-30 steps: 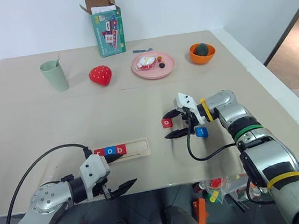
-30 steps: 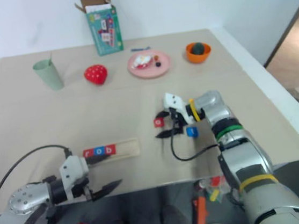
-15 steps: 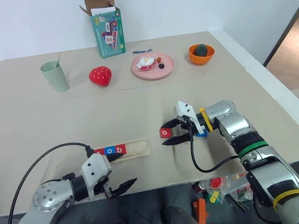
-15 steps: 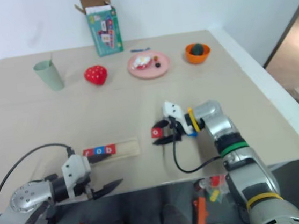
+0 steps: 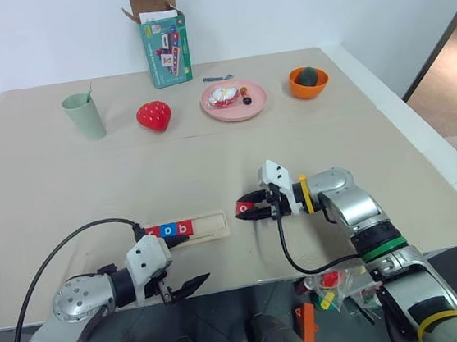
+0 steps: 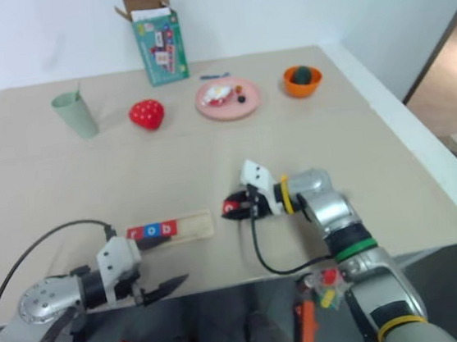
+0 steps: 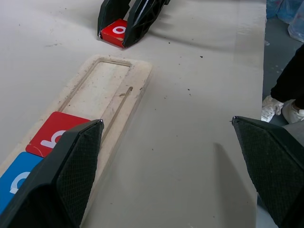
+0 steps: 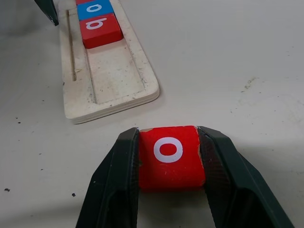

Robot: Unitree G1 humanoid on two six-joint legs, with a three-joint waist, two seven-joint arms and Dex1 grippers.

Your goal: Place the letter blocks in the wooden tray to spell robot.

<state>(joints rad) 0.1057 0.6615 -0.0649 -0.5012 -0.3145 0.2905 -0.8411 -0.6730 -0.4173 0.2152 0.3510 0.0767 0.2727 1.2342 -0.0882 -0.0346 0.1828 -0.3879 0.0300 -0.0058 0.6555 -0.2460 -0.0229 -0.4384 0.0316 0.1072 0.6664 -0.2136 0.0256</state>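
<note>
Beside wooden tray (image 5: 198, 226) – right fingers (image 8: 118, 180) clamp red "o" block (image 8: 170, 156); left fingers (image 7: 71, 171) wide.

Lighting bright, even, diffuse; likely overhead. Shadows soft and short: faint patch under right gripper (image 5: 253, 208), faint one beside green cup (image 5: 83, 116) at 10 o'clock of table (image 5: 65, 189). No hard glare on matte tabletop; mild sheen on metal arm segments. Right eye view softer, slightly hazier than left eye view. Right wrist view: red block (image 8: 170, 156) sharp, wooden tray (image 8: 114, 76) sharp. Left wrist view: near fingers (image 7: 71, 166) slightly soft, mesh texture readable.
</note>
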